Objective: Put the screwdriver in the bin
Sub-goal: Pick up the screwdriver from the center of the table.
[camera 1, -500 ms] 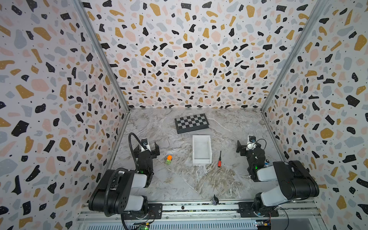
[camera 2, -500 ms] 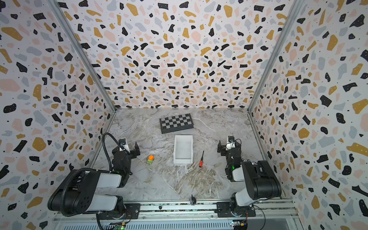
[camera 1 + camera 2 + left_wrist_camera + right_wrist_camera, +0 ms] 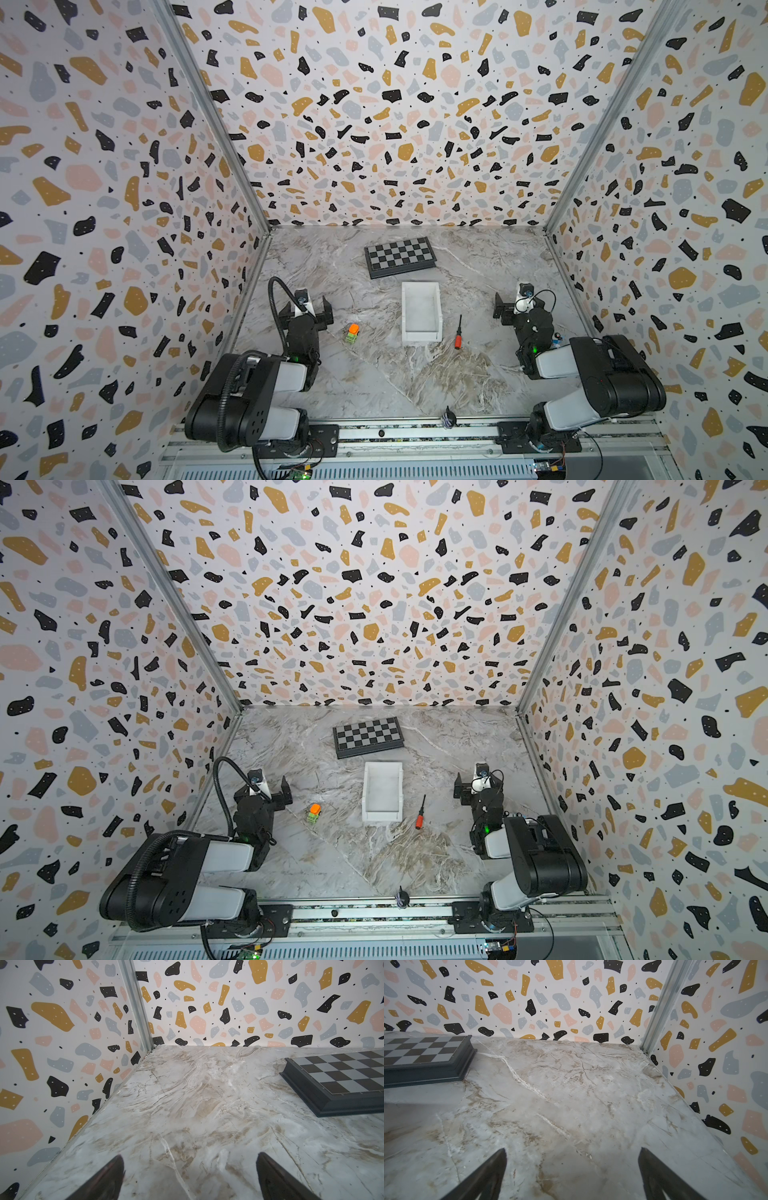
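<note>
- While both top views take in the whole marbled surface, each wrist view shows only bare marble, the speckled walls and part of the chessboard.
- Only the top views show the screwdriver: it lies flat on the surface just beside the bin, on the right arm's side, apart from the bin wall, red-orange handle toward the arm bases and black shaft pointing toward the back wall.
- Likewise, the white bin appears only from above, open-topped and empty, just in front of the chessboard.
- An orange-and-green toy car sits on the bin's other side, near the left arm, again seen only in the top views.
- Seen from its wrist camera, the left pincer has its two dark fingertips spread wide over bare marble, holding nothing.
- Its counterpart, the right pincer, is likewise fully spread and empty, well apart from the screwdriver.
- A small dark object stands at the surface's front edge by the rail; what it is cannot be told.
</note>
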You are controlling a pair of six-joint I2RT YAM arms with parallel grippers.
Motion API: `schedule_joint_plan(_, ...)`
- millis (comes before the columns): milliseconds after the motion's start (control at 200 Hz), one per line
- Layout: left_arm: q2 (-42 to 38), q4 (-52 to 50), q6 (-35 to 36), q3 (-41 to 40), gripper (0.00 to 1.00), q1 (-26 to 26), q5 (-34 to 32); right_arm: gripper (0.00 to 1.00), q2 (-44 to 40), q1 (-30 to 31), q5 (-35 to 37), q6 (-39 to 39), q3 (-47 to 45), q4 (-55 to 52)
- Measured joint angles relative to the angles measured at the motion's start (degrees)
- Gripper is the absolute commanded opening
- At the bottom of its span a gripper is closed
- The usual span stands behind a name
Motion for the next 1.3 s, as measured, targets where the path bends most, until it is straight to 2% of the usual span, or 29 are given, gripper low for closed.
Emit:
schedule_joint_plan(646, 0.00, 0.00, -0.26, 0.00, 1.00, 0.28, -0.17, 0.99, -0.17, -0.61, -0.42, 0.52, -0.04, 0.00)
schedule_joint_plan(771, -0.04, -0.02, -0.48, 0.00, 1.00, 0.28, -0.57, 0.99, -2.51, -2.14, -1.38, 1.31, 0.48, -3.30)
schedule_joint_plan(851, -1.81, -1.38, -0.90, 0.00, 1.00, 0.28, -1.09, 0.99, -6.10, -3.19, -1.53, 3.34, 3.72, -11.69)
schedule_joint_plan(971, -10.49, -13.62, -2.84, 4.20, 1.00, 0.28, -2.47, 0.99, -12.83, -5.20, -3.56, 7.10, 10.34, -23.45)
schedule_joint_plan(1102, -18.16, -32.35, -10.93, 17.11, 1.00, 0.28, -6.05, 0.99, -21.40, -5.88, -4.92, 10.82, 17.03, -37.55)
schedule_joint_plan(1197, -22.29, -44.13, -18.51, 25.24, 1.00, 0.28, -7.72, 0.99, -23.08, -5.60, -6.64, 13.20, 25.24, -50.12)
schedule_joint_plan(1302, -25.92, -51.52, -25.64, 28.09, 1.00, 0.28, -6.12, 1.00, -22.14, -3.87, -7.98, 15.10, 33.51, -62.25)
